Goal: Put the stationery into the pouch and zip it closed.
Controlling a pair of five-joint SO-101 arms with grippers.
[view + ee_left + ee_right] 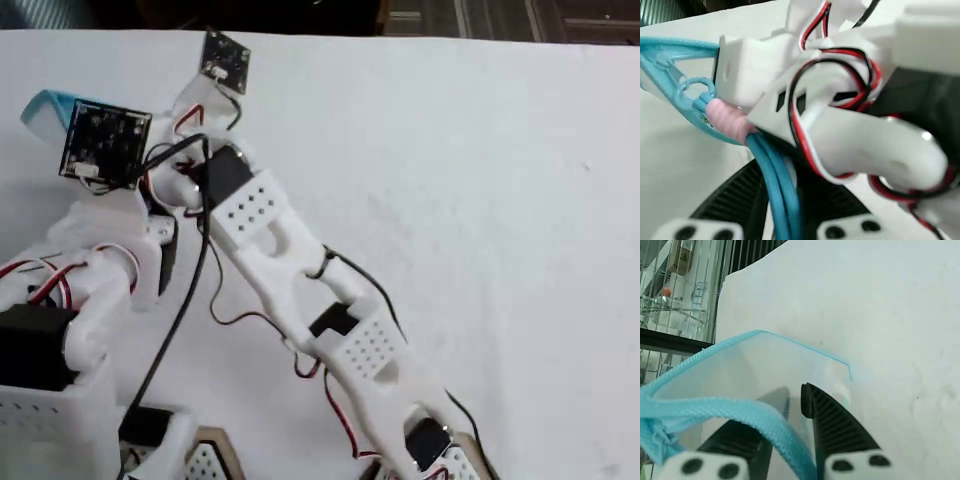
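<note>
Pouch point(765, 370) sits at the far left corner of the surface point(450, 180), both arms on it. Right gripper point(795, 402): jaws pinched on the clear wall just under the blue zipper tape point(715, 407), one jaw behind the film and one in front. Left gripper point(785, 190): jaws look closed on the blue pull cord point(777, 175), which runs from the slider ring point(697, 85) through a pink sleeve point(727, 122).

Handling guess:
- Pouch is light, with thin floppy slick film that buckles if pushed.
- The stitched tape is the firm part, so anchor there.
- Cord is soft and slack, so it needs tension along the zip line or the slider jams.
- Pale item point(837, 385) shows inside; can't tell what it is.
</note>
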